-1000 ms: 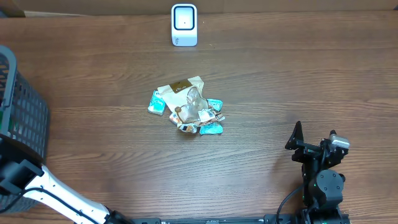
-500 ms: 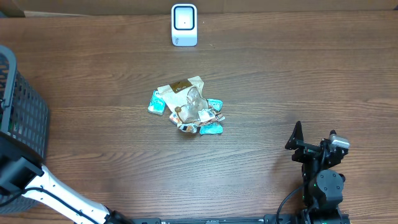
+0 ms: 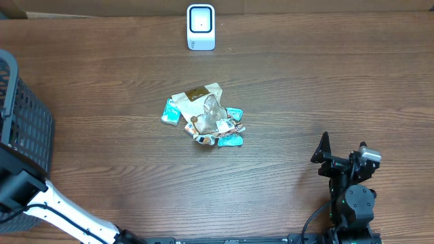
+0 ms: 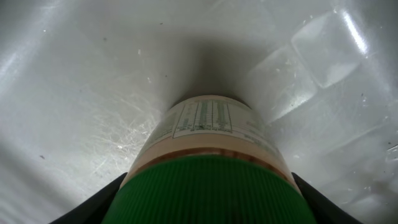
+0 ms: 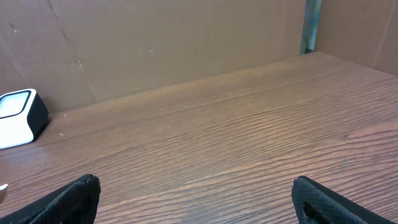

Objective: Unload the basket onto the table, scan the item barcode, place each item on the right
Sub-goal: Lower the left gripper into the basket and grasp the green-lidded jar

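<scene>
Tabletop seen from above: we see a brown wooden table with a small white scanner at the far edge and a heap of crumpled snack packets near the middle. A dark mesh basket sits at the left edge. The left arm reaches toward it from the near-left corner, its claw out of sight. The right arm sits folded at the near right, well apart from everything.

Left wrist view: we look along a bottle with a printed label and a green ribbed cap, set against a white crinkled plastic lining. The left gripper has a dark finger on each side of the cap. We cannot tell whether they are clamped on it.

Right wrist view: the right gripper is spread wide with nothing between its fingers, and the scanner is at the far left.

We judge the step in hand to be picking the bottle from the basket. The next move calls for a firm hold, a lift clear of the lining, then presenting the barcode, which we cannot see here, to the scanner.
</scene>
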Motion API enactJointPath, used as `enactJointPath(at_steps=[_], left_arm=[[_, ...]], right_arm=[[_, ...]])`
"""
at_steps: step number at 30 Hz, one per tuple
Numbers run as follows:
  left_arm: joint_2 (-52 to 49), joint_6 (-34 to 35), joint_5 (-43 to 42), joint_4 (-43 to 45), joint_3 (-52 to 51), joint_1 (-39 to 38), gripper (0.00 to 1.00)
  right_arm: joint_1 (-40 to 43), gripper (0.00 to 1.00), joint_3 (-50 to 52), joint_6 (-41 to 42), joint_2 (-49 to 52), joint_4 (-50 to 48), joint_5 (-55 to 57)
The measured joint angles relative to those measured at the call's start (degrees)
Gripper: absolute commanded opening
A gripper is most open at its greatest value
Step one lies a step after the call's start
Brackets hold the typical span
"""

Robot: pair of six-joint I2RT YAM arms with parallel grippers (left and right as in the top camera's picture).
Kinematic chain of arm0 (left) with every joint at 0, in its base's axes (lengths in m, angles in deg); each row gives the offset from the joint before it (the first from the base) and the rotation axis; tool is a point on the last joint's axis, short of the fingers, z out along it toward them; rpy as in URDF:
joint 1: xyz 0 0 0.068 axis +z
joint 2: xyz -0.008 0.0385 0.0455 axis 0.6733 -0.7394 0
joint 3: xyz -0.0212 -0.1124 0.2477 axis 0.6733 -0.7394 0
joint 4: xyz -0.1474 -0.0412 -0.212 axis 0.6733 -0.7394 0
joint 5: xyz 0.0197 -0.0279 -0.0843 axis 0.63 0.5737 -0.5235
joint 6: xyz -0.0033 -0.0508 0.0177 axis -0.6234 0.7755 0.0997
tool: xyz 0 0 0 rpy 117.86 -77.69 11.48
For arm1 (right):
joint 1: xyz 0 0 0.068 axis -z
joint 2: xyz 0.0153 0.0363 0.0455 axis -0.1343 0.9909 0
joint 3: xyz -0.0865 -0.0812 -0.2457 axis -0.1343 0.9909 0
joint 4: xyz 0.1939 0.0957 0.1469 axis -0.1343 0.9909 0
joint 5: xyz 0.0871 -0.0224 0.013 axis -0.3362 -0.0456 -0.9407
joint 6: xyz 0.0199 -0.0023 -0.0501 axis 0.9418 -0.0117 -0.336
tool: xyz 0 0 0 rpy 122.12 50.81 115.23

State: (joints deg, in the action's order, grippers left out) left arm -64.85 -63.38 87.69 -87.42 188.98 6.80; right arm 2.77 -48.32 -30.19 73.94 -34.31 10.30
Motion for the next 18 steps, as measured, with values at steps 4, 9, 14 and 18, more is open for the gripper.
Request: enactJointPath(at_steps=[4,9,14,18], left_arm=[[0.0,0.2,0.1,-0.4,0.0,0.0,0.48],[0.0,0.5,0.1,-3.1,0.7,0.0,0.43],[-0.5,2.4,0.1,-8.5,6.7,0.0,0.39],[-0.5,4.2,0.1,-14.0,14.9,0.0,0.39]], right_arm=[[0.0,1.0,0.0,0.0,0.0,0.0,0.0],[0.0,1.0,0.0,0.0,0.0,0.0,0.0],[0.0,1.0,0.0,0.0,0.0,0.0,0.0],[0.0,1.0,0.0,0.0,0.0,0.0,0.0]])
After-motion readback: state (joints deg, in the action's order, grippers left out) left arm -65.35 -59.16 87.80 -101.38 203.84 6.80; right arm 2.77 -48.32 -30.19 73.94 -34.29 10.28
